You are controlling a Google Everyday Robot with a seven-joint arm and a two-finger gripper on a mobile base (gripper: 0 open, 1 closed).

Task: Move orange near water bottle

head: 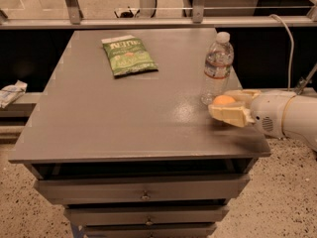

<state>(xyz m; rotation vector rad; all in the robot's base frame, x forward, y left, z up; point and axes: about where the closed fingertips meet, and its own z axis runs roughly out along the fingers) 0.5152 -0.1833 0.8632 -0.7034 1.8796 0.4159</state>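
Note:
The orange (223,100) is a small round fruit between the cream fingers of my gripper (220,106) at the right side of the grey table (124,113). The gripper reaches in from the right on a white arm (292,118) and is opening to let go of the orange. The water bottle (217,67), clear with a white cap and a white-and-red label, stands upright just behind the orange, close to it. The lower part of the orange is hidden by the near finger.
A flat green snack bag (129,56) lies at the back left of the table. Drawers (143,195) sit below the tabletop. A metal rail (148,21) runs behind the table. A white cable (290,43) hangs at the right.

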